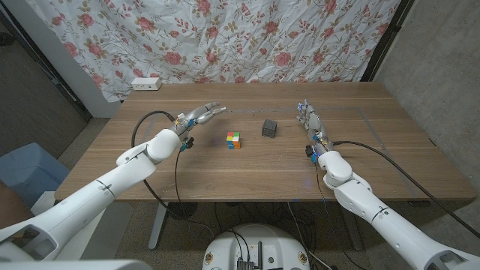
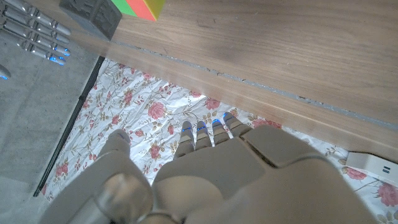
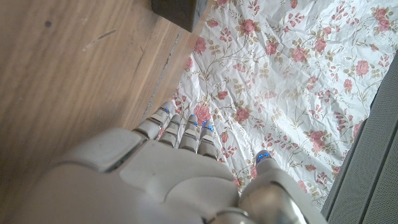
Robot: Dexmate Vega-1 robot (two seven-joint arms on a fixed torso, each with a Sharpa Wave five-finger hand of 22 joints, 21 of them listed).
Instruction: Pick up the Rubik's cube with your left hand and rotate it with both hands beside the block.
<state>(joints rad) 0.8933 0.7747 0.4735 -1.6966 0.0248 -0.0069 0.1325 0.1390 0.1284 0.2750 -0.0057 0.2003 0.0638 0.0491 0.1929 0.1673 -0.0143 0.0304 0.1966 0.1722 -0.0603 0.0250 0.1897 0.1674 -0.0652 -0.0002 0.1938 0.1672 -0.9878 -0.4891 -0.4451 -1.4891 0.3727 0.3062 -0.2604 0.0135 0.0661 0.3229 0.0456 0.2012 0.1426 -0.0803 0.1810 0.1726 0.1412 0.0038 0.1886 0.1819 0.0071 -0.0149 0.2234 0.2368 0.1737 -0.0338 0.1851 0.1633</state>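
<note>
both white arms are reaching forward from the near corners, elbows bent slightly outward. the left hand [image 1: 198, 116] is holding nothing, its fingers [image 1: 213, 109] extending straight and angling inward toward the right hand [image 1: 309, 118], which is also holding nothing, fingers extended forward.

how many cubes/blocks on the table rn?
2. The Rubik's cube lies mid-table, nearer the left hand; the dark block sits just beyond it toward the right hand. Neither is held.
</note>
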